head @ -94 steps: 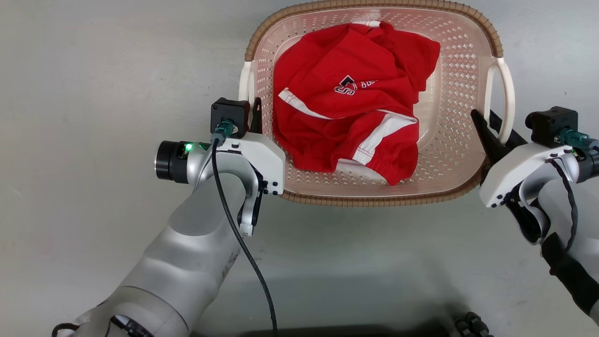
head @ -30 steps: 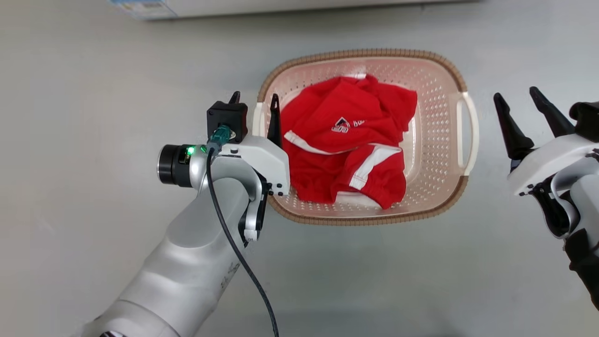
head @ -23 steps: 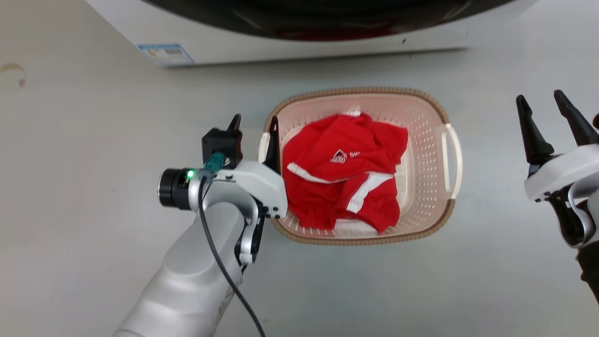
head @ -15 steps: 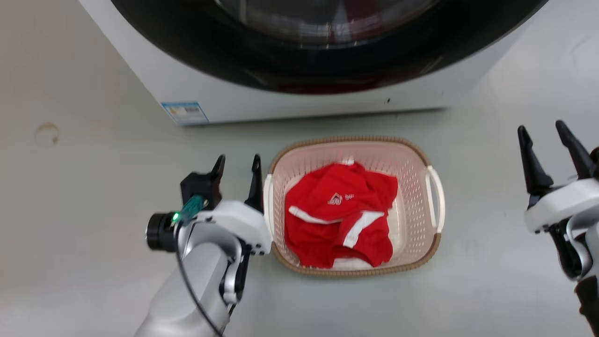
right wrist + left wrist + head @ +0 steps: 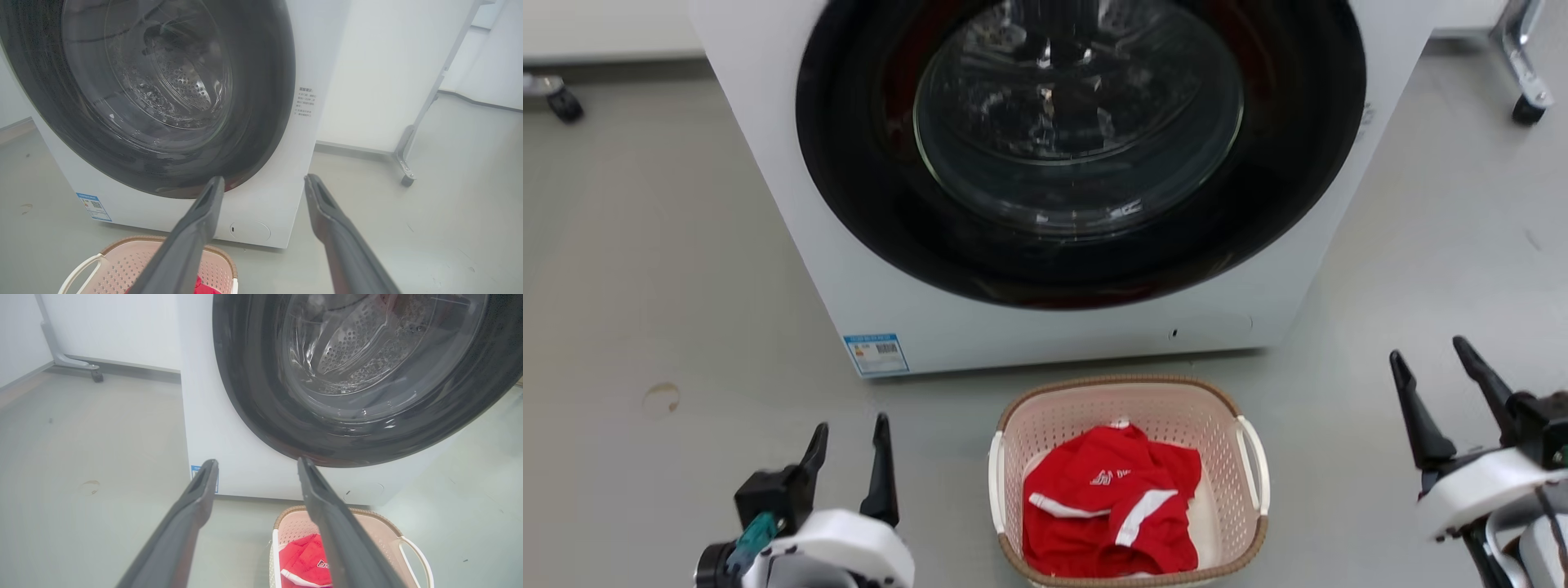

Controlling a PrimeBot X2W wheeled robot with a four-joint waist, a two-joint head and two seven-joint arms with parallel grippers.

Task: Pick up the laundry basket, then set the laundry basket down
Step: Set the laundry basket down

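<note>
At the near left, the left pincer (image 5: 850,425) points its two dark fingers toward the far side, spread apart and holding nothing. At the near right, the right pincer (image 5: 1427,349) is likewise parted and empty, its fingers leaning slightly left. Both hang above a grey floor (image 5: 645,245), well apart from each other. A white front-loading washer (image 5: 1029,335) with a dark-ringed glass door (image 5: 1078,106) stands at the far middle, a blue label (image 5: 876,354) at its lower left corner. The laundry basket (image 5: 1127,381) sits on the floor just in front of the washer, between the pincers and touching neither. It is pale pink, perforated and brown-rimmed, with white handles on both sides and a red garment (image 5: 1111,514) with white stripes crumpled inside.
</note>
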